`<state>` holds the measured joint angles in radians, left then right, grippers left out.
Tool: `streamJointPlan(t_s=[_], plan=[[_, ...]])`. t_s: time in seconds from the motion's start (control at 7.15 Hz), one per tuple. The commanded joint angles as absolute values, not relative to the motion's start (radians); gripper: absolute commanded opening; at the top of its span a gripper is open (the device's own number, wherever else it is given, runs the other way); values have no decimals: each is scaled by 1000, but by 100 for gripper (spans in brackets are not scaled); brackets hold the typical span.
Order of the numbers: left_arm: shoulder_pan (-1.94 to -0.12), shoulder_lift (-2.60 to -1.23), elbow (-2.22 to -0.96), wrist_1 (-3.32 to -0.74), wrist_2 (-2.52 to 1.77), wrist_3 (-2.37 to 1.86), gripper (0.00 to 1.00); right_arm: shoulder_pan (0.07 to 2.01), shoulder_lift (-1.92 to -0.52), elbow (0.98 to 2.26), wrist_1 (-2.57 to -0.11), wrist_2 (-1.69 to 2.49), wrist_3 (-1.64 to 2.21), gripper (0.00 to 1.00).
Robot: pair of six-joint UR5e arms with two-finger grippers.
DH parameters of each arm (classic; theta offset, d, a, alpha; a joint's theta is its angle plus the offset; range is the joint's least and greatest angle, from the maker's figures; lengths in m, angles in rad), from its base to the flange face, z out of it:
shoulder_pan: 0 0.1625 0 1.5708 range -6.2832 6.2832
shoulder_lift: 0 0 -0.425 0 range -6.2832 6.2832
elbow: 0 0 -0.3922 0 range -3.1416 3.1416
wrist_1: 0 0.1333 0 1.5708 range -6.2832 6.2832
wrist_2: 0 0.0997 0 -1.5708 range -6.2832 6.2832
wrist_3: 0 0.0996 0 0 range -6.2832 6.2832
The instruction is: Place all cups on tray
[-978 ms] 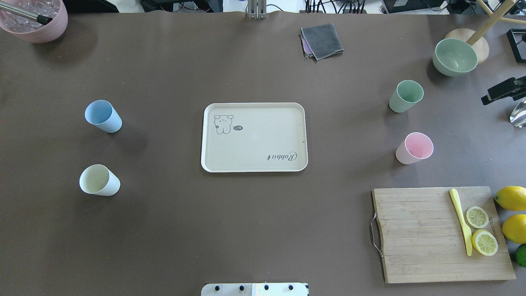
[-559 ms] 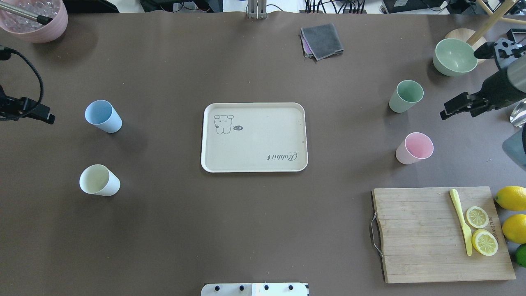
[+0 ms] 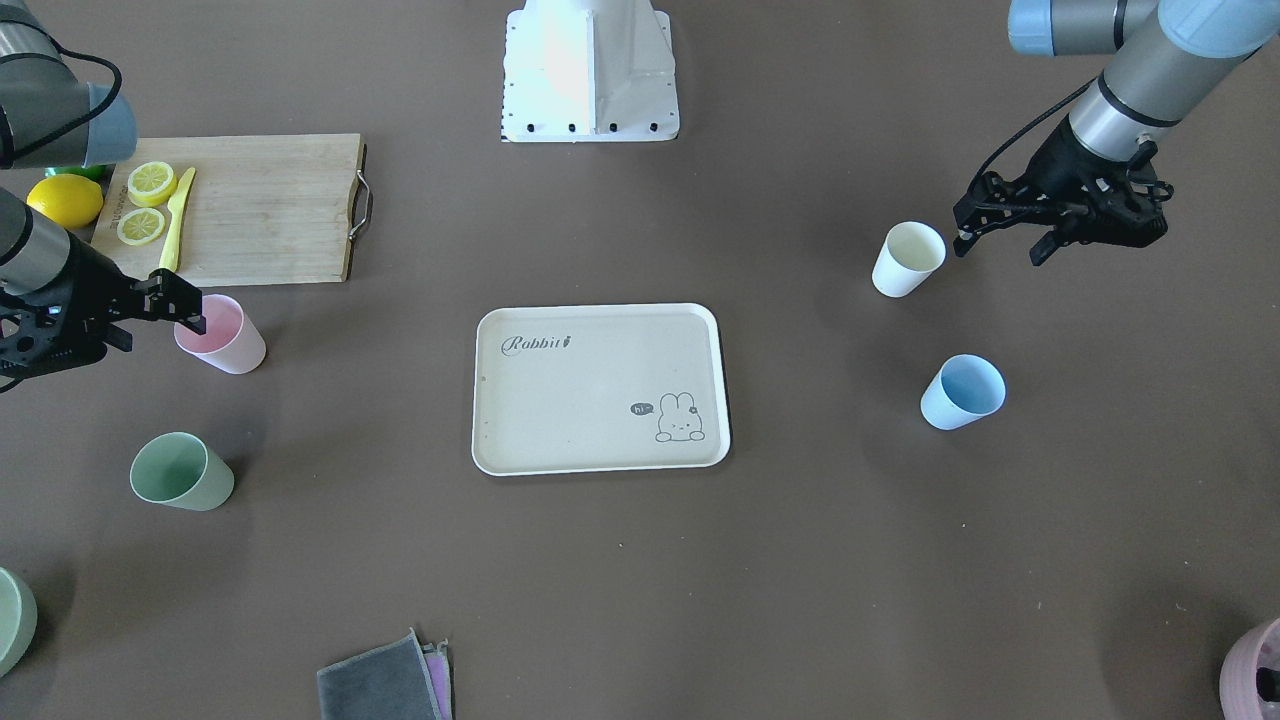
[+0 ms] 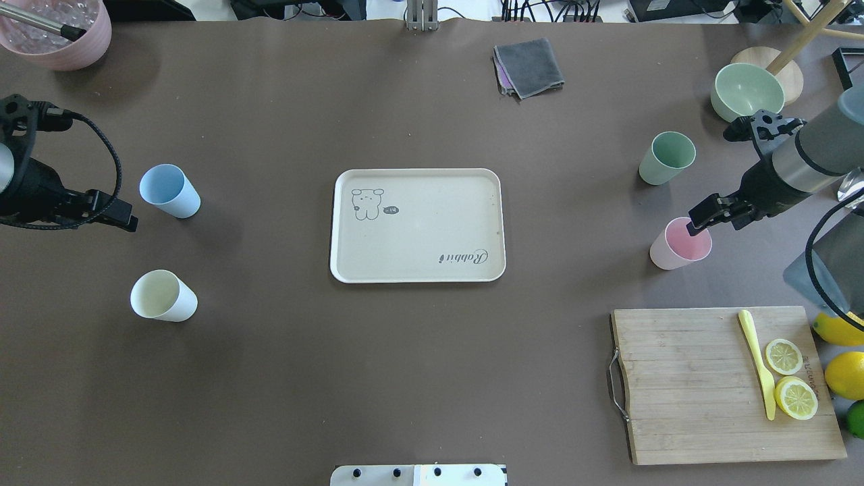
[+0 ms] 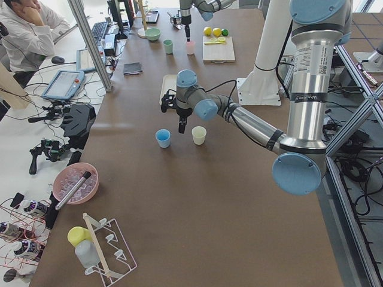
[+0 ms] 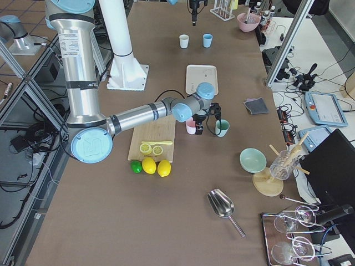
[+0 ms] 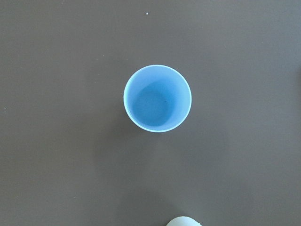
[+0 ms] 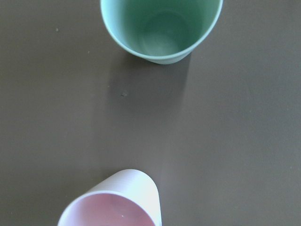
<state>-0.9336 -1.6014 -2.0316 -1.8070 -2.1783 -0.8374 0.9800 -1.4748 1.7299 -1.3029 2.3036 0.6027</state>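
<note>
The cream tray [image 4: 432, 216] lies at the table's middle, also in the front view [image 3: 590, 400], with nothing on it. The blue cup [image 4: 169, 191] and cream cup [image 4: 163, 295] stand upright to its left. The green cup [image 4: 667, 157] and pink cup [image 4: 680, 244] stand to its right. My left gripper [image 3: 1002, 245] hangs open and empty above the table, outward of the cream cup [image 3: 907, 259]. The blue cup [image 7: 157, 98] is centred in its wrist view. My right gripper [image 3: 155, 320] hangs open and empty over the pink cup's outer rim [image 3: 220, 334]. Its wrist view shows the green cup [image 8: 161, 28] and pink cup [image 8: 113, 205].
A bamboo cutting board [image 4: 688, 385] with a yellow knife [image 4: 757, 364] and lemon slices lies front right, whole lemons [image 4: 844, 374] beside it. A green bowl [image 4: 746, 91] stands behind the green cup. A grey cloth [image 4: 528, 67] lies far centre and a pink bowl [image 4: 54, 30] stands far left.
Both arms have come in from the table's sides. The right gripper moved inward to over the pink cup. The left gripper moved inward beside the blue cup. No cup moved.
</note>
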Motion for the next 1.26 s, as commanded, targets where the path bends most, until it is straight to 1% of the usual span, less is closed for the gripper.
streamJointPlan(t_s=[0.0,0.14,0.28,0.56,0.7,0.84,0.98,1.12], plan=[[-867,-1600,-2046,-1807,-2175,-905,97,974,-1479,1720,-1302,2307,600,61],[-823,-1594,-2043,-1807,-2142,-926,97,974,-1477,1720,-1302,2312,598,9],[-781,-1586,-2037,-1812,-2094,-928,97,974,-1474,1726,-1302,2319,597,0],[-755,-1528,-2014,-1876,-2071,-914,97,973,-1463,1732,-1304,2364,597,0],[-755,-1507,-1972,-1935,-2069,-890,96,971,-1462,1735,-1305,2374,597,0],[-755,-1502,-1939,-1983,-2071,-893,93,976,-1435,1736,-1313,2382,598,0],[-755,-1503,-1936,-1988,-2071,-902,84,980,-1398,1736,-1318,2405,610,0],[-755,-1503,-1939,-1988,-2082,-905,61,980,-1335,1733,-1350,2410,623,0]])
